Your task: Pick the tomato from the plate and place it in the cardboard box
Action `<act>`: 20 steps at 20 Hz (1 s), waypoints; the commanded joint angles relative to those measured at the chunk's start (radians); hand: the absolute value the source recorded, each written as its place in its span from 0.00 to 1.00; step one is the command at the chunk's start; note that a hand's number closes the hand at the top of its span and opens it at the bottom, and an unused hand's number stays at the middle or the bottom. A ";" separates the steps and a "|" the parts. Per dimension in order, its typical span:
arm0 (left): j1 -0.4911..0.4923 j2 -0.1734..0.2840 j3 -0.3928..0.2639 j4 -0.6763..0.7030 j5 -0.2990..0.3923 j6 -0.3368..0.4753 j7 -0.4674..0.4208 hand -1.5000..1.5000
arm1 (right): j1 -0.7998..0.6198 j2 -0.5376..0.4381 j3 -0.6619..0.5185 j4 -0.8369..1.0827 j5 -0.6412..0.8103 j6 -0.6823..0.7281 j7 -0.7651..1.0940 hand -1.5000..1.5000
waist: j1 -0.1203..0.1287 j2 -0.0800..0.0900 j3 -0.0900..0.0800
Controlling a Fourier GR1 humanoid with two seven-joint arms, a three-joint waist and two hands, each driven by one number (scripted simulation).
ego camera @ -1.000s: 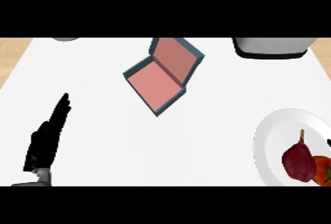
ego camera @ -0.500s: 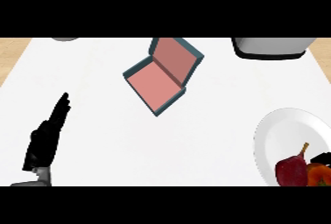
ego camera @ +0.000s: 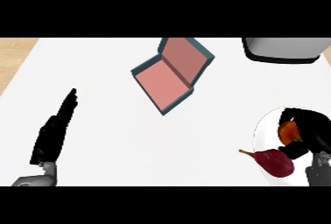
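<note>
The orange-red tomato [ego camera: 289, 131] is over the white plate [ego camera: 264, 131] at the right edge. My right hand [ego camera: 315, 131] curls round it, black fingers above and below, hiding its right side. The cardboard box [ego camera: 169, 78], pink inside with teal walls, lies open and turned at an angle near the top middle, well to the upper left of the plate. My left hand [ego camera: 55, 131] rests open at the lower left, fingers straight and pointing up the counter.
A dark red pointed vegetable [ego camera: 274, 161] lies on the plate's lower left rim, just below the tomato. A grey appliance [ego camera: 284, 50] stands at the top right. The white counter [ego camera: 116, 153] ends in a wooden strip [ego camera: 13, 57] at the far left.
My right hand has come in over the plate and closed round the tomato, which now sits higher and further left. The dark red vegetable has shifted left to the rim. The left hand has not moved.
</note>
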 commanded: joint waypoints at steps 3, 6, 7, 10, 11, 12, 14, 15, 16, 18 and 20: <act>0.047 -0.007 -0.004 -0.073 -0.003 0.002 0.031 0.50 | -0.325 0.004 0.052 0.292 0.022 0.019 -0.079 1.00 | -0.019 -0.004 0.007; 0.061 0.019 0.049 -0.058 0.022 -0.019 -0.009 0.50 | -0.336 -0.001 0.058 0.234 0.061 -0.001 -0.057 1.00 | -0.042 -0.007 0.006; 0.025 0.015 0.059 0.033 0.014 -0.014 -0.040 0.50 | -0.374 -0.020 0.038 0.243 0.043 0.021 -0.072 1.00 | -0.045 -0.006 0.006; 0.047 0.006 0.049 -0.019 0.007 -0.009 -0.017 0.50 | -0.423 -0.011 -0.004 0.154 -0.036 0.113 -0.045 1.00 | -0.048 -0.009 0.006; 0.002 -0.033 0.018 0.002 -0.032 0.035 0.006 0.50 | -0.378 0.020 0.008 0.132 -0.050 0.070 -0.075 1.00 | -0.054 -0.009 0.006; 0.007 -0.027 0.007 -0.029 -0.036 0.025 0.052 0.50 | -0.390 0.027 0.000 0.132 -0.077 0.044 -0.118 1.00 | -0.052 -0.009 0.006; 0.031 -0.037 0.011 -0.011 -0.038 0.040 0.019 0.50 | -0.401 0.068 -0.025 0.056 -0.170 0.045 -0.169 1.00 | -0.058 -0.012 0.006; 0.037 -0.022 0.024 0.002 -0.024 0.022 -0.009 0.50 | -0.393 0.097 -0.029 0.020 -0.210 0.046 -0.185 1.00 | -0.061 -0.013 0.006; 0.037 0.010 0.059 0.002 0.001 0.001 -0.019 0.50 | -0.444 0.128 -0.055 0.033 -0.249 0.057 -0.159 1.00 | -0.051 -0.011 0.006; 0.050 -0.002 0.040 -0.009 -0.002 -0.007 -0.005 0.50 | -0.461 0.123 -0.072 0.026 -0.305 0.076 -0.205 1.00 | -0.049 -0.010 0.006; 0.049 0.009 0.046 -0.040 0.011 -0.022 0.022 0.50 | -0.507 0.153 -0.067 -0.014 -0.338 0.110 -0.164 1.00 | -0.047 -0.011 0.006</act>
